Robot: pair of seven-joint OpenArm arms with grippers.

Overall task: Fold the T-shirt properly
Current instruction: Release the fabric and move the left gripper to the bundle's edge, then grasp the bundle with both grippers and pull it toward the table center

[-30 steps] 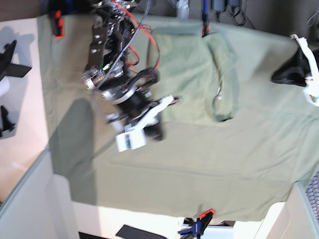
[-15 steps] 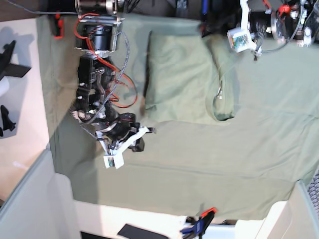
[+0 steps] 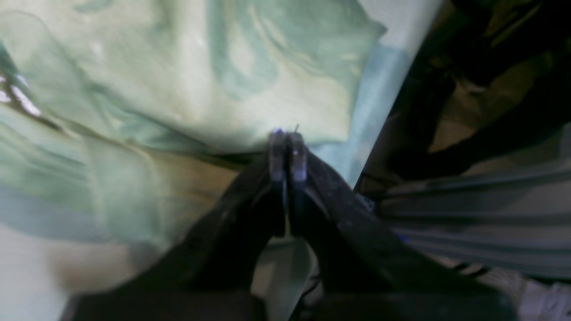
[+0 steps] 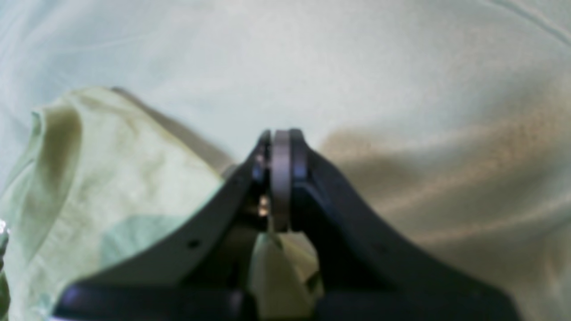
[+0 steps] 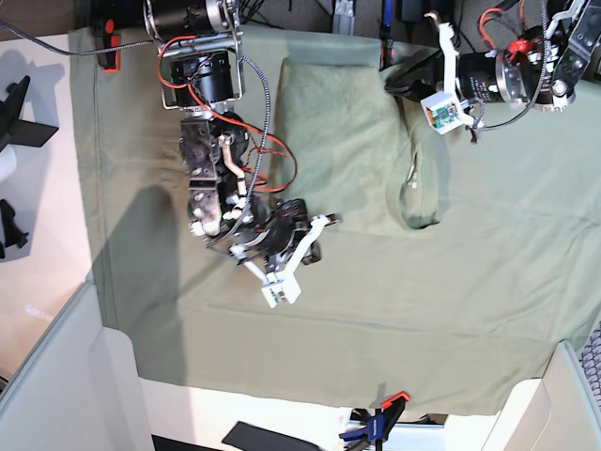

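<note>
The pale green T-shirt lies folded at the back of the table, collar toward the right. My right gripper hovers at the shirt's near left corner. In the right wrist view its jaws are shut, with the T-shirt to the left and running beneath them. My left gripper sits at the shirt's far right corner. The left wrist view shows it shut, its tips at the edge of the T-shirt. Nothing shows between either pair of fingers.
A large green cloth sheet covers the table, held by orange clamps at the back left and the front. Black stands sit on the bare tabletop at the left. Low walls rise at both front corners.
The right arm swung out to the near left, then back to the shirt's near left corner. The left arm came in from the right edge to the shirt's far right corner.
</note>
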